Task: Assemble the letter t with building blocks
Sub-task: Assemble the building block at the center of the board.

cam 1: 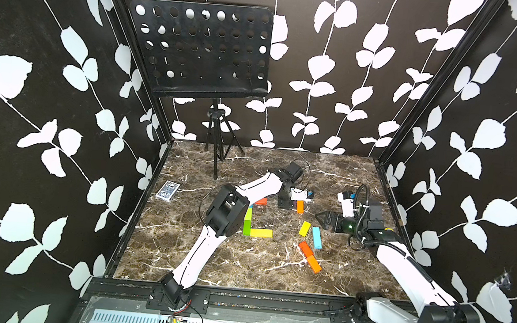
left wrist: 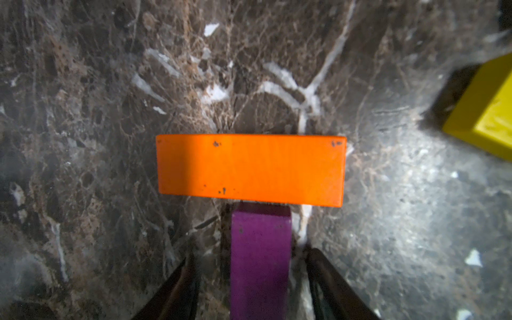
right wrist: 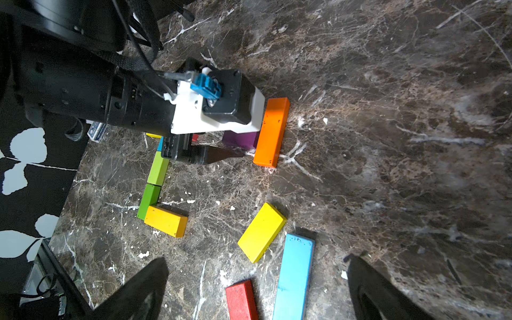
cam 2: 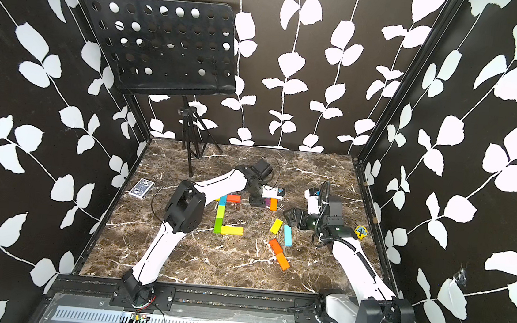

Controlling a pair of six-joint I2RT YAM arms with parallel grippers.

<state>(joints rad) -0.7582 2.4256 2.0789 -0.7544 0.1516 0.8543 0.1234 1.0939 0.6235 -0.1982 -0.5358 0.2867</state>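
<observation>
Beside orange block (left wrist: 249,170), your left gripper (left wrist: 250,256) straddled purple block (left wrist: 260,282), jaws apart, seemingly placing it; next needed straight, nudge-free retreat.

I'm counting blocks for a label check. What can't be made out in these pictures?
Purple block: left wrist view, cut off by the picture edge.
Cyan block in the column: both top views, partly behind the left arm.
Yellow block: left wrist view, blurred, cut off.
Card box print: too small.
</observation>
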